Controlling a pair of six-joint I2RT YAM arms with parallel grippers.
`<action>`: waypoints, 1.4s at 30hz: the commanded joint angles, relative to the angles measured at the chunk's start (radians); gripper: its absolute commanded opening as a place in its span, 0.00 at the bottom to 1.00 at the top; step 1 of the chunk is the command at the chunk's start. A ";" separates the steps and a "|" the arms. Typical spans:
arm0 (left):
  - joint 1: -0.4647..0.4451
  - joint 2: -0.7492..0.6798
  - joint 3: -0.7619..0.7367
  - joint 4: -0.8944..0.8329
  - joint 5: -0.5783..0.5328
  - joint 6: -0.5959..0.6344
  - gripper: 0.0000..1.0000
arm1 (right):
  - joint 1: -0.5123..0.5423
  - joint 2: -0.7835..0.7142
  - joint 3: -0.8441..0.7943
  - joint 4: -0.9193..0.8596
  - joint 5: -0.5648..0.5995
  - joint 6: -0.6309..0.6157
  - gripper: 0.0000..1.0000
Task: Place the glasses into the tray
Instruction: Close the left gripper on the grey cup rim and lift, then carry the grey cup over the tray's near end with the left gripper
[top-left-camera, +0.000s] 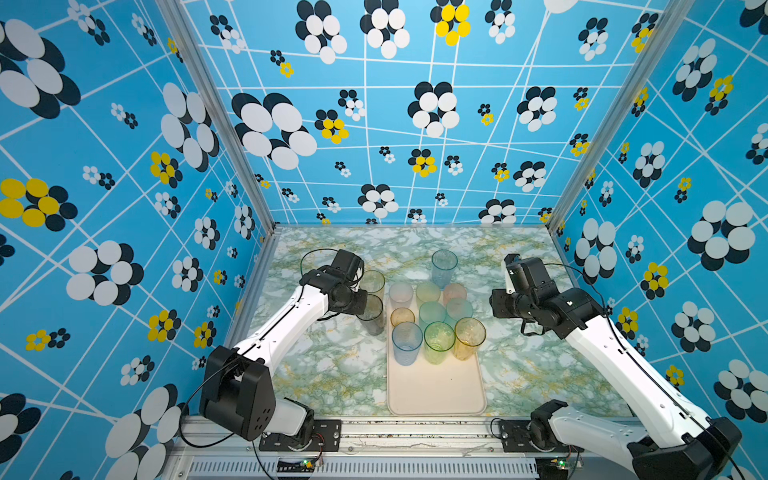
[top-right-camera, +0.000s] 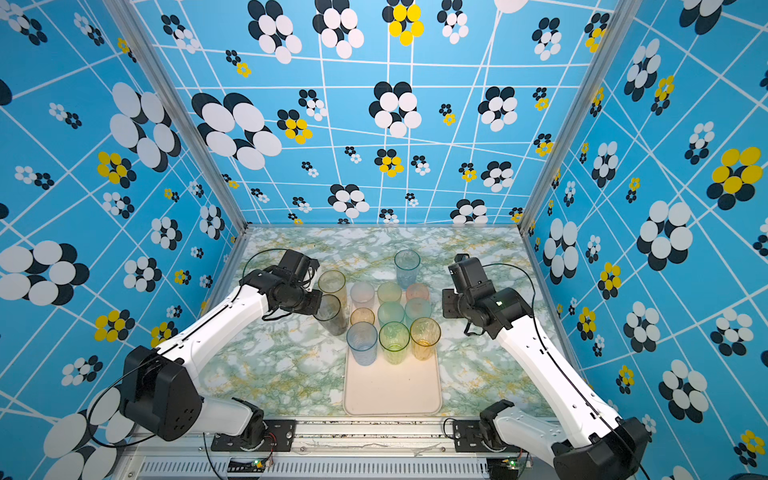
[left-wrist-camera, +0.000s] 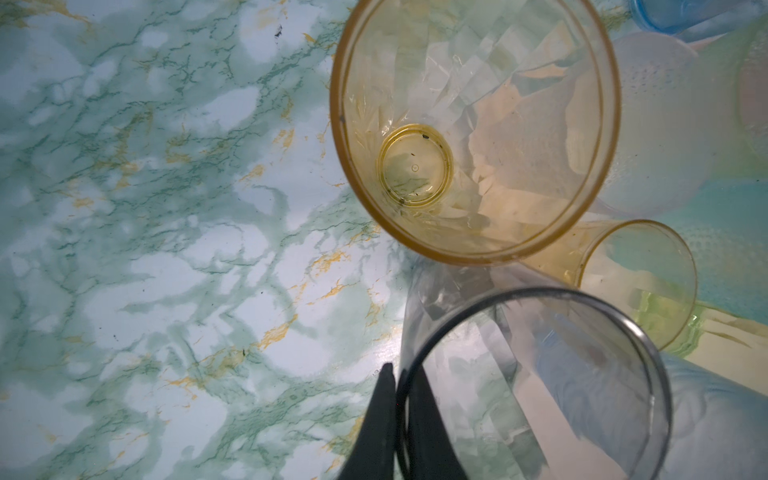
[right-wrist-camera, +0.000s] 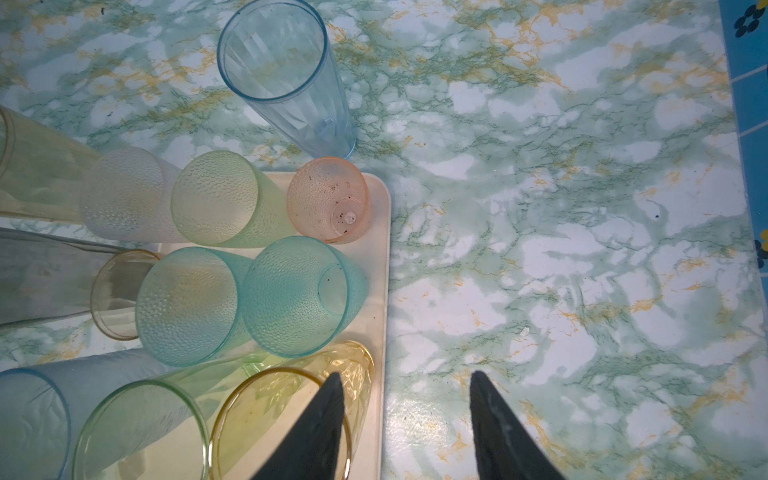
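1. The left fingers (left-wrist-camera: 390, 399) were pinched shut on the wall of the tall smoky grey translucent tumbler (left-wrist-camera: 561, 395), one finger inside the rim and one outside. The tumbler appeared to stand on the green marbled desk (top-left-camera: 332, 374), just beside the left edge of the flat cream rectangular tray (top-left-camera: 436, 386).
2. The right fingers (right-wrist-camera: 324, 424) stood about half open over bare desk beside the tray's right edge, holding nothing.
3. The grey tumbler looked thin-walled, light, stiff and smooth, so probably slippery. Being tall, it would likely swing or tip from a rim pinch. A straight lift seemed wise, because the tall yellow clear tumbler (top-left-camera: 372, 282) stood just beside it.
4. There were twelve tumblers. Nine stood in the tray's far half, in three rows of three. Three were on the desk: the grey one, the yellow one and a tall pale blue tumbler (top-left-camera: 444, 264) beyond the tray's far end. There was one tray.
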 joint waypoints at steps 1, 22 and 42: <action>-0.006 0.014 0.014 -0.013 -0.013 0.015 0.04 | -0.005 -0.003 -0.003 0.008 -0.010 -0.006 0.51; -0.090 -0.166 0.152 -0.405 -0.086 0.053 0.00 | -0.005 -0.026 -0.016 0.011 -0.060 -0.004 0.51; -0.557 -0.349 0.113 -0.459 -0.148 -0.198 0.00 | -0.004 0.002 0.035 0.022 -0.098 0.003 0.51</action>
